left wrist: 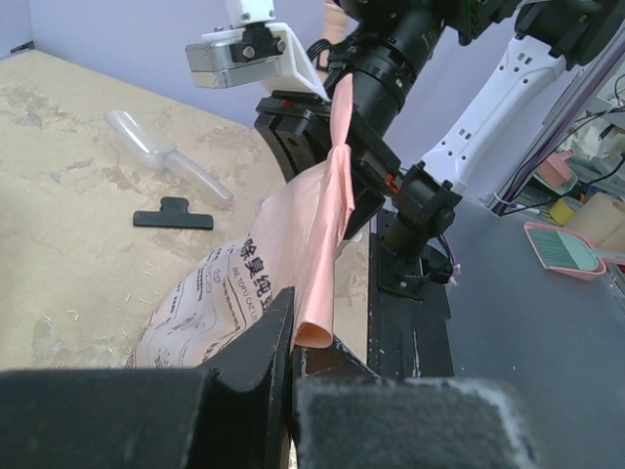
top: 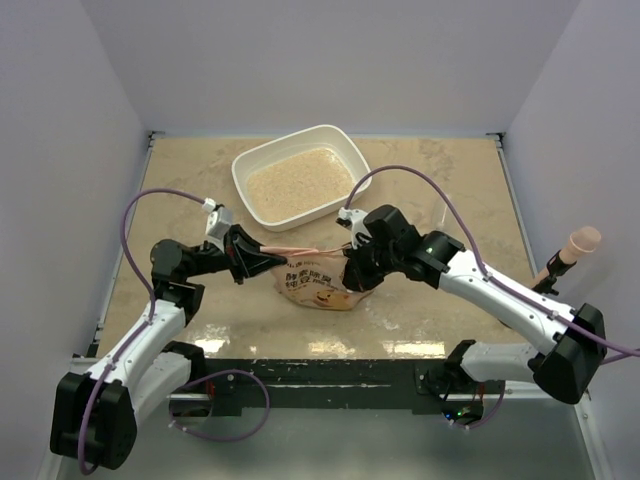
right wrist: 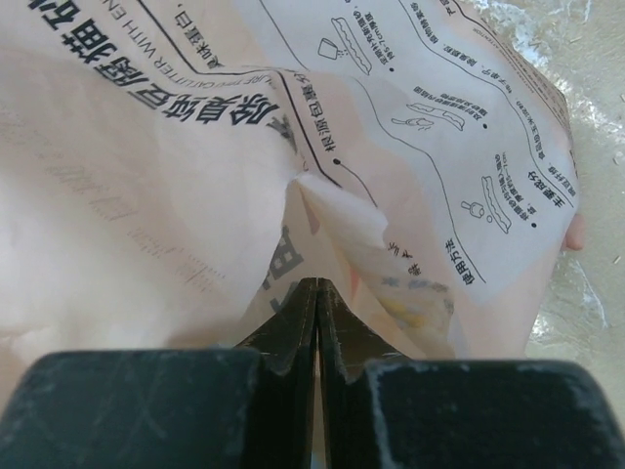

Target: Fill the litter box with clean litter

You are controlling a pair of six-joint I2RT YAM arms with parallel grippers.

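Observation:
The white litter box stands at the back middle of the table, with pale beige clean litter spread over its floor. In front of it the orange-pink printed bag hangs stretched between both arms, its bottom near the tabletop. My left gripper is shut on the bag's rolled top strip, which shows pinched at the jaws. My right gripper is shut on the bag's other side, its jaws pressed together on the film.
A clear plastic scoop and a black clip lie on the table to the right of the bag. A pink-tipped tool stands at the right edge. Pale walls enclose the table on three sides.

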